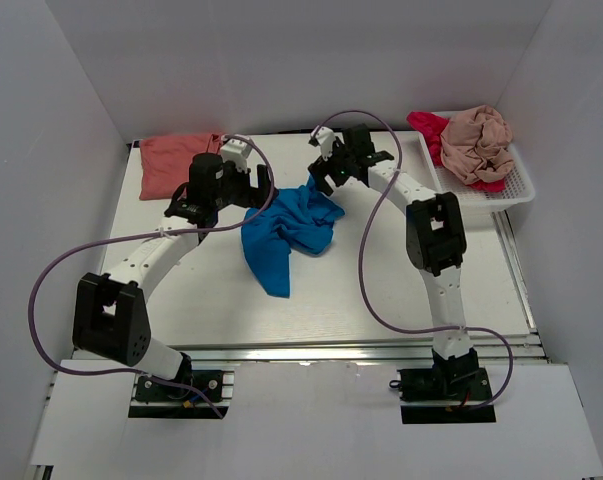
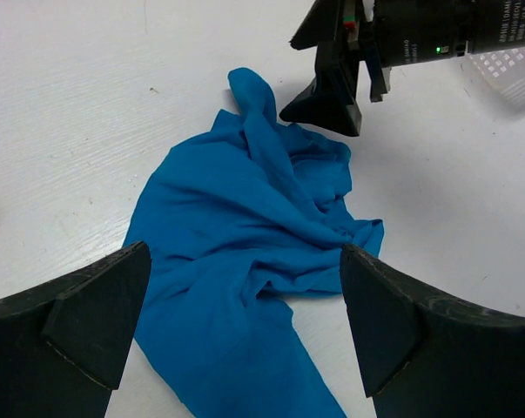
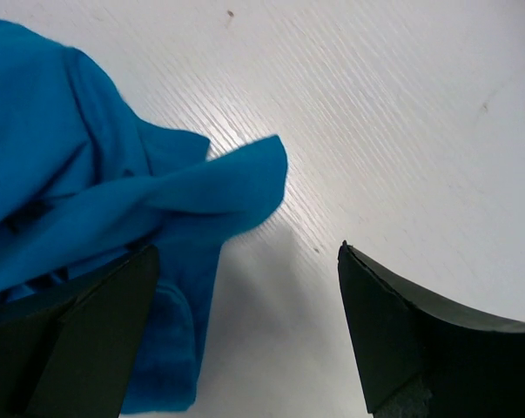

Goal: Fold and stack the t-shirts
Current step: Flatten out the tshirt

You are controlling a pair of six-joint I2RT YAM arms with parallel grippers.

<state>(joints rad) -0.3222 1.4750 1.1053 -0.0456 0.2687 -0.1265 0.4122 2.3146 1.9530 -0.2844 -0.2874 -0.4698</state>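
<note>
At the far left corner of the white counter point(image 1: 381, 290) a salmon-coral cotton t-shirt point(image 1: 176, 163) is seen lying flat in a roughly rectangular shape, well apart from the other garments. Just to its right the left tool point(image 1: 259, 192) is held above the counter, pointed toward the middle. In the left wrist view its two dark fingers are spread wide apart and nothing is held between them. The fingers frame the near part of a bright blue cotton t-shirt point(image 2: 245, 218). This blue t-shirt point(image 1: 281, 235) is found crumpled near the middle of the counter. It is bunched at its far end, and a longer flap trails toward the near edge. At the bunched far end the right tool point(image 1: 323, 172) is positioned low over the cloth. In the right wrist view its fingers are likewise spread apart, with a pointed fold of the blue fabric point(image 3: 218, 187) lying between them and one finger placed just beside the heap. No cloth is clamped. Whether that finger touches the fabric cannot be told. From the left wrist view the right tool point(image 2: 332, 96) is seen with its tip at the far edge of the blue cloth. At the far right a white slotted plastic basket point(image 1: 516, 190) is seen on the counter. Inside it a crumpled dusty beige-pink t-shirt point(image 1: 478, 143) is piled on top of a magenta-red t-shirt point(image 1: 428, 128), which shows at the left side of the basket.
</note>
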